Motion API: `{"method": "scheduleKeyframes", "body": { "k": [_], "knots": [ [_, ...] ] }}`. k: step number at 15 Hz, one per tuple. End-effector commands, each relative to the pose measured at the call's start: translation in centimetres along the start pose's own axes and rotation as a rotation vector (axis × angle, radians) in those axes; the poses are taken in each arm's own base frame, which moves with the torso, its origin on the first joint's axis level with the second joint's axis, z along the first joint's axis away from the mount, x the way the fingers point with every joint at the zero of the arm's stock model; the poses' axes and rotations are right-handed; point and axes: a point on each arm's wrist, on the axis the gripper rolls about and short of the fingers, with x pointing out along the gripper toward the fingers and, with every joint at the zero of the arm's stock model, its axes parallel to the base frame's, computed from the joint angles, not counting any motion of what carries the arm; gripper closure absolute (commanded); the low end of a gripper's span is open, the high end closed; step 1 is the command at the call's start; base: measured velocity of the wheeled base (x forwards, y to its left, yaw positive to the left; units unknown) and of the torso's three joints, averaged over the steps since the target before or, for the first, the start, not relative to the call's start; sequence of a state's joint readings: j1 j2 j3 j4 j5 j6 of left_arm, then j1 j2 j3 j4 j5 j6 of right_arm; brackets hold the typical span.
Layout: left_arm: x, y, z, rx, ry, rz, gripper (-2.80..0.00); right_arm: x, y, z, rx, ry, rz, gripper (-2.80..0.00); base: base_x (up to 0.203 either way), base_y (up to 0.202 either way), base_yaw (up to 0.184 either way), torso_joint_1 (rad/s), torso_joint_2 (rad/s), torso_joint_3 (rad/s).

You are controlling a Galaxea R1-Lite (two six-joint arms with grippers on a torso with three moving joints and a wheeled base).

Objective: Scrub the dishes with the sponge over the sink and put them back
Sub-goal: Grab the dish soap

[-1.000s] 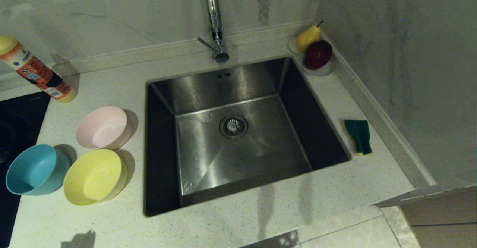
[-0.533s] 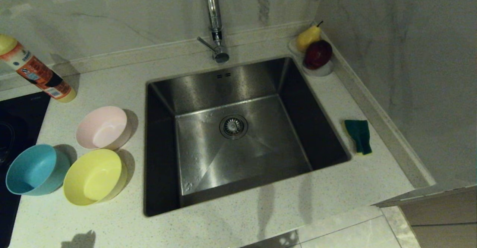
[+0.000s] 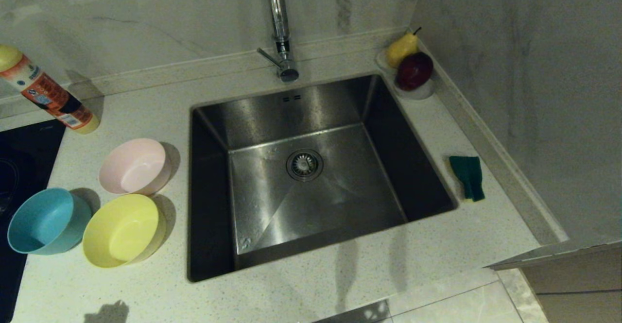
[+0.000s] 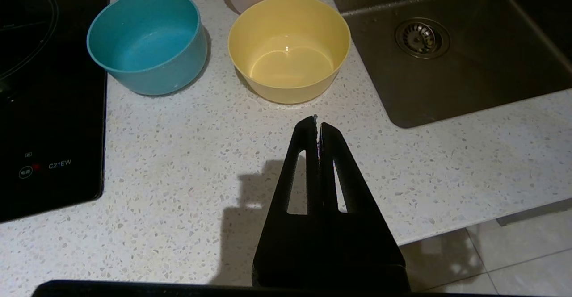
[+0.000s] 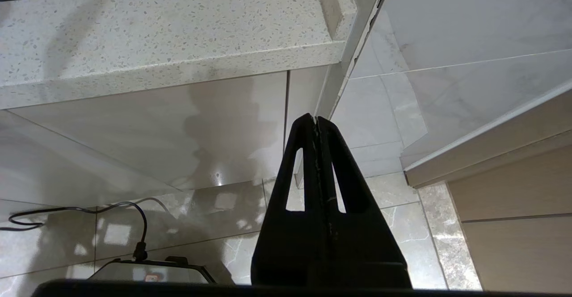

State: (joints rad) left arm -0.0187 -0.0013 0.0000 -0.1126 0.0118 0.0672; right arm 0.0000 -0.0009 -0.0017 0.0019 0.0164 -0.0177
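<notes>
On the bench (image 3: 301, 289) left of the sink (image 3: 311, 177) stand three bowls, all upright: the pink bowl (image 3: 134, 166) farthest back, the teal bowl (image 3: 44, 221) partly over the black hob (image 3: 19, 167), the yellow bowl (image 3: 121, 230) between it and the sink. Right of the sink lies the sponge (image 3: 467, 176), green face up, close to the wall. The left pincer (image 4: 318, 125) is closed and holds nothing; it hangs over the bench's front part, its tips just short of the yellow bowl, the teal one off to the hob side. The right pincer (image 5: 316, 120) is also closed and empty, beyond the bench's front edge near the wall corner, well apart from the sponge. A faucet (image 3: 279, 26), a bottle (image 3: 46, 92) and a fruit dish (image 3: 412, 68) stand behind.
</notes>
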Motion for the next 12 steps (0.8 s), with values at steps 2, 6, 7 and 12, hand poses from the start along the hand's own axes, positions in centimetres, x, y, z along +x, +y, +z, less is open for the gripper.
{"method": "scheduleKeyframes", "body": {
  "k": [2,6,7,12],
  "knots": [
    [0.6,0.0,-0.6,-0.006,0.085,0.001,0.00,0.0,0.0,0.0,-0.002,0.001,0.001,0.00,0.000,0.000,0.000,0.000,0.00,0.000],
    [1.3,0.7,8.5,-0.108,-0.054,0.063,0.00,0.0,0.0,0.0,-0.001,0.001,0.001,0.00,0.000,0.000,0.000,0.000,0.00,0.000],
    [1.7,0.9,10.0,-0.082,-0.060,0.099,0.00,0.0,0.0,0.0,-0.001,0.002,0.001,0.00,0.000,0.000,0.000,0.000,0.00,0.000],
    [6.8,1.5,16.7,0.024,-0.011,0.228,0.00,0.0,0.0,0.0,-0.001,0.001,0.001,0.00,0.000,0.000,0.000,0.000,0.00,0.000]
  ]
}}
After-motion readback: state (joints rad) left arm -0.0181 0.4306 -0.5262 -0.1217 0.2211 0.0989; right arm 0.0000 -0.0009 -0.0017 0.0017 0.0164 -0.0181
